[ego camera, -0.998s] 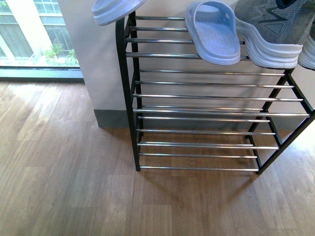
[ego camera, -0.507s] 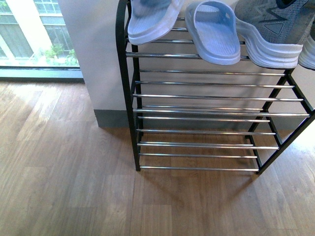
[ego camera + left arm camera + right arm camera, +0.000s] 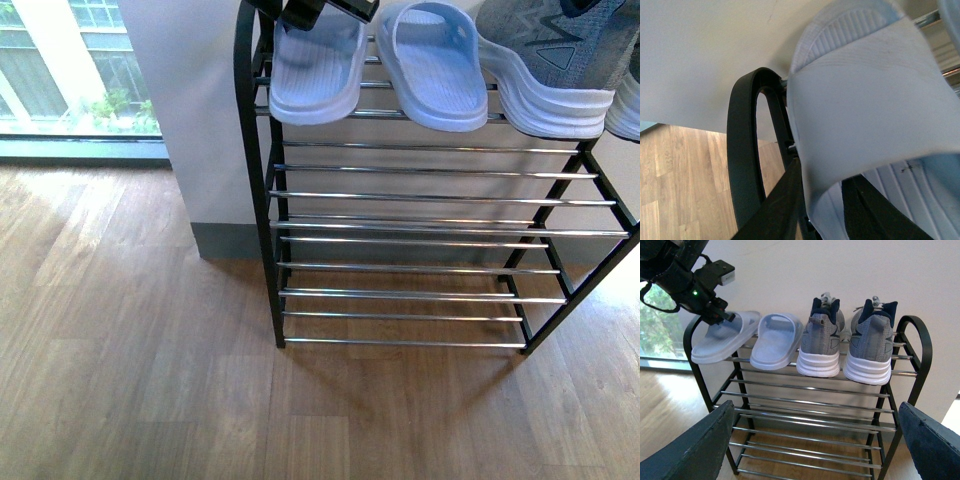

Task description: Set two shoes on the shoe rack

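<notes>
Wood-grain flooring runs under a pale wall, and against it stands the shoe rack where we are working at the top tier. Our left gripper has its two dark fingers parting around the strap edge of the left slide, one finger on each side of the band. From the right wrist view the slide's heel end sits low over the front bars while the other end is lifted, so it looks tilted rather than flat.

To finish this step well, we judge the slide should be lowered until its sole rests across at least two chrome bars, toe toward the wall, and only then should the fingers part fully and draw straight up, clear of the strap.

Just beside it lies the right slide, flat on the same tier; the gap between them is narrow, so any sideways swing could nudge it. Beyond are the grey sneakers, well seated. The rack's curved black end loop stands right by the left slide and crowds our approach. Our right gripper hangs back from the rack, spread wide and empty.
</notes>
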Controlling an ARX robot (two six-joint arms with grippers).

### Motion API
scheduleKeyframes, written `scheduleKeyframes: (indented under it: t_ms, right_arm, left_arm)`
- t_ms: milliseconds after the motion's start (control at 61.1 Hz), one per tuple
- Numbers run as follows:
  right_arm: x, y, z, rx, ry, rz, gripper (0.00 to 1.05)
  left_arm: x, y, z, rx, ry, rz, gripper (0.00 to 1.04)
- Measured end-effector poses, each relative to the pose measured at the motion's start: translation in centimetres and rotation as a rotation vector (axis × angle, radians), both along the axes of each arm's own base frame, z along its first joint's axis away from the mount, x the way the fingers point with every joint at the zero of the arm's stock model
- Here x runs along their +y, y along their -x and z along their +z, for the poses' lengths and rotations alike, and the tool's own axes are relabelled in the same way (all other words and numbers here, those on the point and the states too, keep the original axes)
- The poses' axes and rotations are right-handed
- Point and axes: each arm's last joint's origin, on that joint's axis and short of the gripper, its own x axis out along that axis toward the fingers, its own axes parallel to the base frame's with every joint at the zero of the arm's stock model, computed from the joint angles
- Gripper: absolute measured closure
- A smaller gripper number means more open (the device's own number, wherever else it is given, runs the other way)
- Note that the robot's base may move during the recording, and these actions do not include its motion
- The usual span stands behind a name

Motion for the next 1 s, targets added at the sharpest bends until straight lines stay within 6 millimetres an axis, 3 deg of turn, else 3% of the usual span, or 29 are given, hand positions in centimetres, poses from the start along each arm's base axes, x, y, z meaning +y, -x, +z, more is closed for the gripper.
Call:
scheduleKeyframes:
  t_ms: [164,262,360,491,703,834,998]
  right_arm:
    - [0.0,0.0,0.0,0.000,0.000,0.000,0.09]
    - [0.0,0.0,0.0,0.000,0.000,0.000,0.09]
    - [0.0,0.0,0.0,0.000,0.000,0.000,0.09]
    - [0.0,0.0,0.0,0.000,0.000,0.000,0.09]
    - [0.0,0.0,0.0,0.000,0.000,0.000,0.09]
    - [0.0,0.0,0.0,0.000,0.000,0.000,0.09]
    - [0.0,0.0,0.0,0.000,0.000,0.000,0.09]
  left_arm:
    - [-0.3,0.3,0.4,-0.015,0.021,-0.006,0.47]
    - [-0.1,0.8,1.7,-0.033,0.091,0.012,0.22]
    - [0.2,1.4,2.9,-0.052,0.142,0.022,0.08]
    - [0.7,2.4,4.5,-0.084,0.190,0.034,0.09]
    - [2.4,5.8,7.4,-0.225,0.246,0.071,0.09]
    - [4.2,9.1,9.6,-0.340,0.281,0.115,0.09]
    - [7.3,14.9,11.4,-0.443,0.318,0.155,0.09]
